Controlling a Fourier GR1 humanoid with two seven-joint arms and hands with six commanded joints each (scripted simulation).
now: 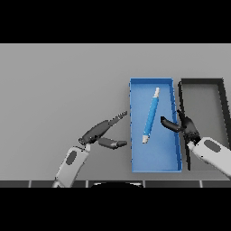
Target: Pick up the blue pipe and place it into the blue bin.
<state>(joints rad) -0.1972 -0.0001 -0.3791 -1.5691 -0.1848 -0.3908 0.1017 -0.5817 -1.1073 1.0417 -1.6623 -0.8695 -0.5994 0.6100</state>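
Already the blue pipe [151,116] lies inside the blue bin [155,166], flat on its floor and held by nothing. Its long axis runs from the near left to the far right, the pale near end pointing toward the robot and the pale far end close to the bin's far right corner.

The right robot hand [182,125] hovers at the bin's right wall, just beside the pipe's lower half. Its thumb reaches in over the bin floor toward the pipe but stays apart from it, and its fingers are spread and relaxed, clamped on nothing. From this hand the pipe lies to the left and slightly farther out. This is clearly the nearer hand.

The left robot hand [103,133] rests over the grey desk [54,90] just outside the bin's left wall, its fingers straight and apart from the thumb, empty too.

A black bin [222,92] stands just right of the blue one, with nothing visible inside.

Judging from how things lie, the placing looks done. What remains for the right arm is to draw back to the right, clear of the wall, without brushing the pipe.
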